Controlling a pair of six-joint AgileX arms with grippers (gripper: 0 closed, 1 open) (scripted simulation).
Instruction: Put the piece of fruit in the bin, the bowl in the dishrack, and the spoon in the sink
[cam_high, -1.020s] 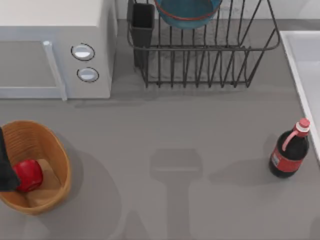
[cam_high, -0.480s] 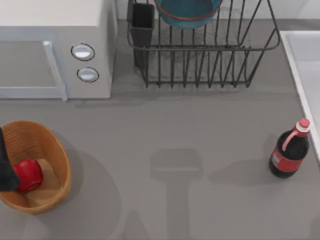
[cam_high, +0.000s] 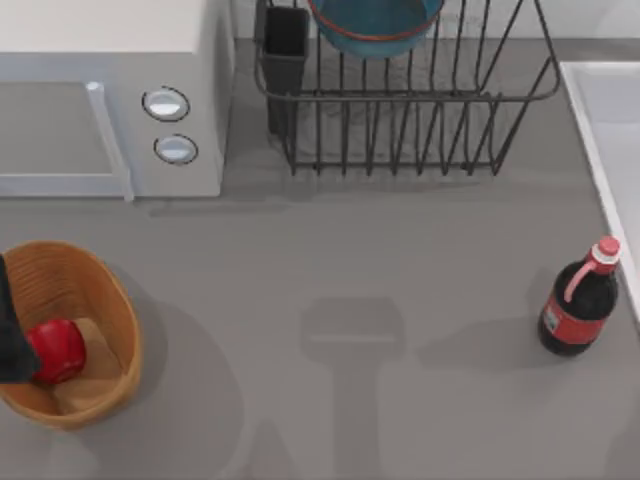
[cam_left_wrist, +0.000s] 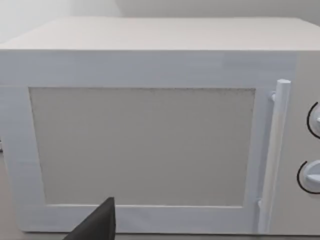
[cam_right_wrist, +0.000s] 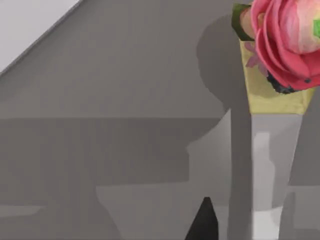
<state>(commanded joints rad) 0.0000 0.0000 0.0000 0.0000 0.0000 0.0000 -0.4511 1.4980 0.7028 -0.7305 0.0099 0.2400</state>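
Fruit (cam_high: 58, 350), glossy red, sits in ribbed oval bin (cam_high: 100, 300).

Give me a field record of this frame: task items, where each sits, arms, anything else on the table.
fruit: red piece of fruit inside the bin, table's left side
bowl: blue bowl in the dishrack, at the top edge
sink: pale sink at the right edge
spoon: cannot tell where it is
left arm: dark part of the left gripper at the left edge, beside the fruit; fingers unclear
other: microwave upper left; dark bottle near the sink; pink flower in a vase in the right wrist view
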